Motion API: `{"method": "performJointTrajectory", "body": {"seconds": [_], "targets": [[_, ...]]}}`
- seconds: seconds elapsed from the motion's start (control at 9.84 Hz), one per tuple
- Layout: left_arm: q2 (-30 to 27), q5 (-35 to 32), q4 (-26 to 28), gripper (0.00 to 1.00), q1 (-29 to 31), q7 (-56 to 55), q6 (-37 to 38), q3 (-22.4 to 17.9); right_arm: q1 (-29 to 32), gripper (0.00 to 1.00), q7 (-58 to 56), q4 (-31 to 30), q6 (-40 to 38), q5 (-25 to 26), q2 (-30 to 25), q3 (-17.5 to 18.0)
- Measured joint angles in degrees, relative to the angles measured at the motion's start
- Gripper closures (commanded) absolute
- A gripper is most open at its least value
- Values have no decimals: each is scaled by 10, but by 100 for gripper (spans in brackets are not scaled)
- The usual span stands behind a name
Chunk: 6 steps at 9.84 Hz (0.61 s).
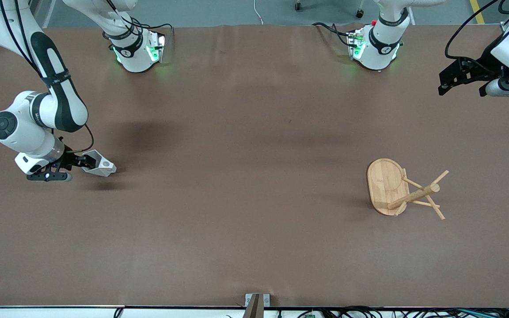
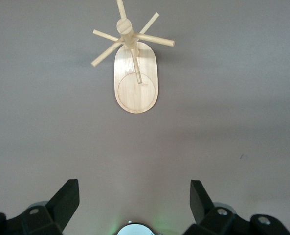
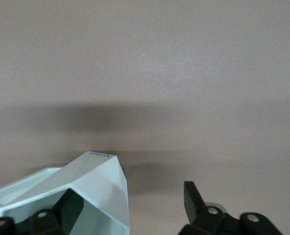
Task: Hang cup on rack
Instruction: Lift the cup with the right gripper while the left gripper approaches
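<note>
The right gripper (image 1: pixel 79 162) has its fingers spread around the white faceted cup (image 1: pixel 99 164), while the left gripper (image 1: pixel 463 85), also spread wide, waits over the table (image 1: pixel 254 132), away from the bamboo rack (image 1: pixel 402 189).

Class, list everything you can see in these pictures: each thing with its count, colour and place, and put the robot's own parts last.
cup: one, white, at the right arm's end of the table, tilted at the right gripper.
rack: one, light bamboo, standing on the table toward the left arm's end, nearer the front camera than the left arm's base.
table: one, brown top.
right gripper: one, black, low over the table at the cup; one finger sits inside the rim.
left gripper: one, black, jaws open, waiting above the table's edge at the left arm's end.
</note>
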<state>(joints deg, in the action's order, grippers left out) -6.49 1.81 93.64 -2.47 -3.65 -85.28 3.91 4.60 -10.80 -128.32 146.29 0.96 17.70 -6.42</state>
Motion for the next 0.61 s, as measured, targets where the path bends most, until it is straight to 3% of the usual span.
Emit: {"method": "performJointTrajectory", "body": {"seconds": [0.2, 0.61], "targets": [[11, 10, -4, 0, -7, 1, 1, 1, 0, 38, -1, -5, 0, 0, 5, 0], [38, 16, -9, 0, -56, 1, -2, 8, 0, 75, -1, -10, 0, 0, 5, 1]]}}
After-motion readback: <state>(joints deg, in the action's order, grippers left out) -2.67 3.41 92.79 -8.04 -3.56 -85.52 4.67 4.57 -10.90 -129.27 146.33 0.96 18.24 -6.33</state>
